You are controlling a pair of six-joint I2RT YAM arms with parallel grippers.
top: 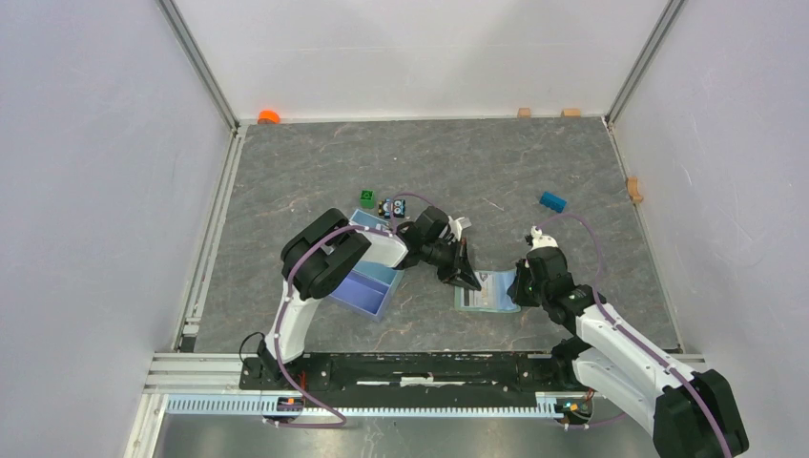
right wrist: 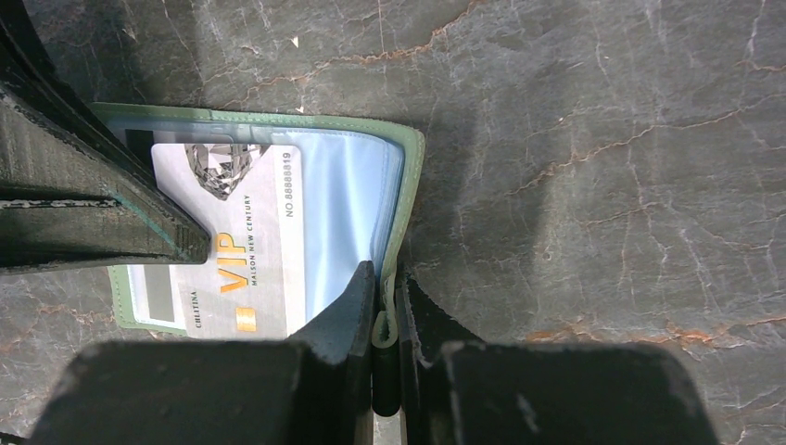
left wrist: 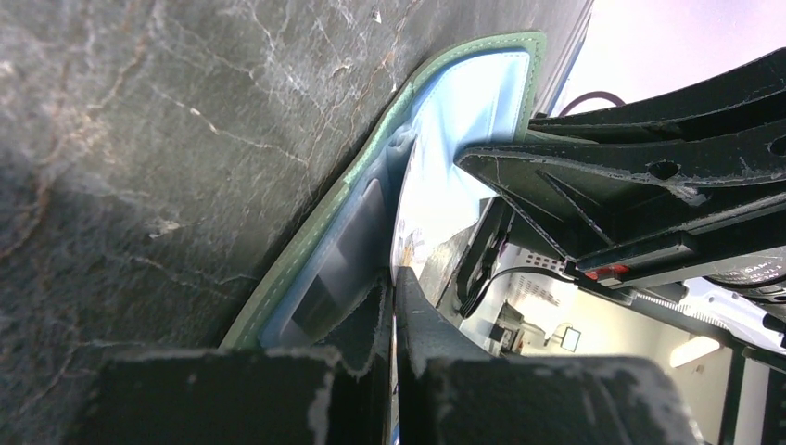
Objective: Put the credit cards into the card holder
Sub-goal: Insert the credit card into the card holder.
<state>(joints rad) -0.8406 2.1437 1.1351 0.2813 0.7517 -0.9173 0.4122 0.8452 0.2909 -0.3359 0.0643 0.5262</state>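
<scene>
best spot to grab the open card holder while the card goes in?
The thin green border on the edge facing the right arm, coming in low from that side. The card holder lies flat and open, with the card and left gripper over its other half; the right gripper pinches that border now.

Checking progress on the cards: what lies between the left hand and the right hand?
A grey VIP card on the open holder's pale blue inside; the right wrist view shows it between the left hand and right hand.

Open tabletop (top: 429, 157) upper frame, blue tray (top: 367, 291) blocking centre-left, left gripper (top: 468, 280), credit card (right wrist: 250, 241), right gripper (top: 524, 281) crowding central card holder (top: 488, 296).
</scene>
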